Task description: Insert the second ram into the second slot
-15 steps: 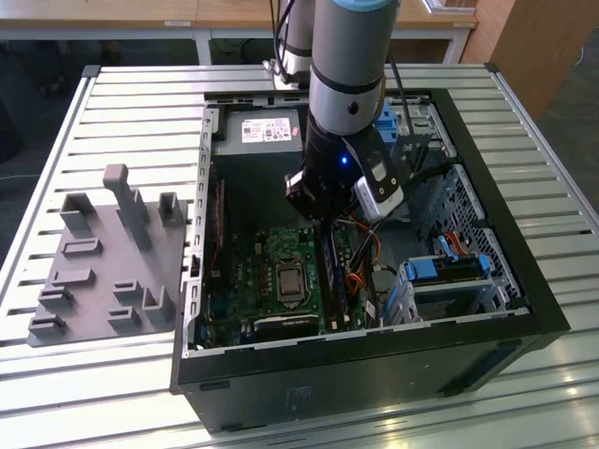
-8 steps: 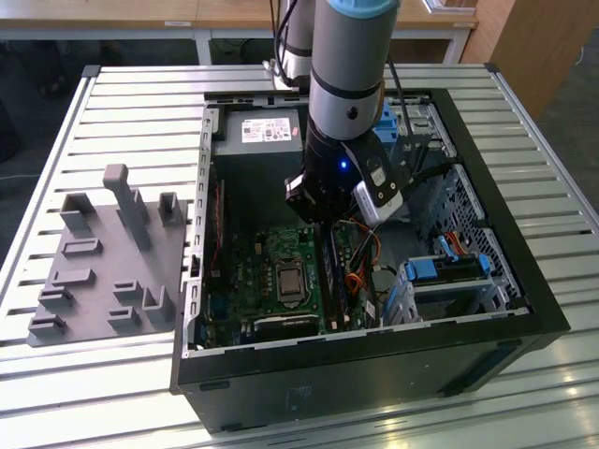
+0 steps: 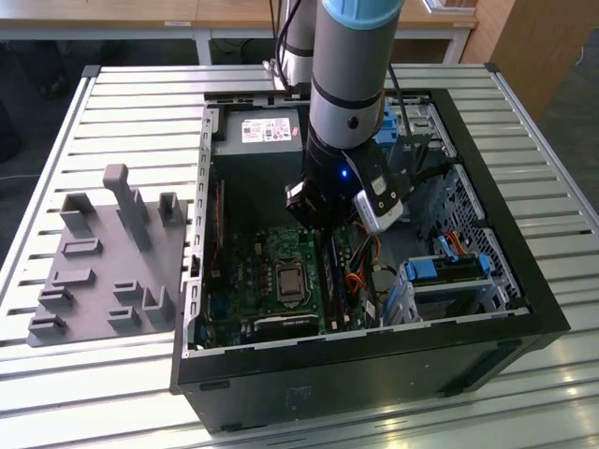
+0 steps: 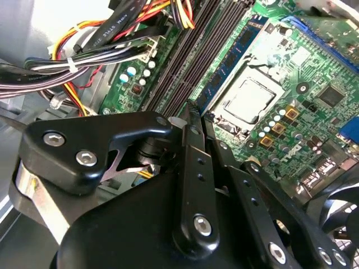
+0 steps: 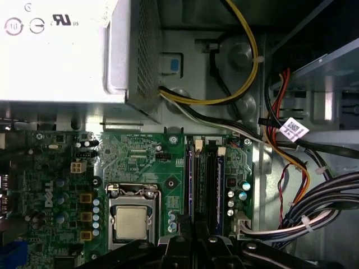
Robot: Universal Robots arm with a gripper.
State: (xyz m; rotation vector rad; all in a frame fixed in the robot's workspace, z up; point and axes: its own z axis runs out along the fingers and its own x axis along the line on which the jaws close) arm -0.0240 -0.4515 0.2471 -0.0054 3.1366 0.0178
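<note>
The second ram (image 4: pixel 235 61) is a thin blue stick standing on edge in the memory slot beside the processor socket (image 4: pixel 247 101). In the first wrist view the second ram (image 5: pixel 190 185) appears edge-on. My gripper (image 4: pixel 190 115) sits right over one end of it, its black fingers pressed together on the stick's top edge. In the first wrist view the gripper (image 5: pixel 194 238) lines up with that same slot. Another blue stick (image 5: pixel 220 185) stands two slots farther from the socket. In the exterior view the gripper (image 3: pixel 329 234) hangs inside the open case over the memory slots (image 3: pixel 334 281).
A power supply (image 3: pixel 257 131) fills the case's far end. Cable bundles (image 5: pixel 303 196) run beside the slots, away from the socket. A drive cage with blue tabs (image 3: pixel 445 271) stands at the exterior view's right. A grey fixture (image 3: pixel 103 262) lies outside the case, at the exterior view's left.
</note>
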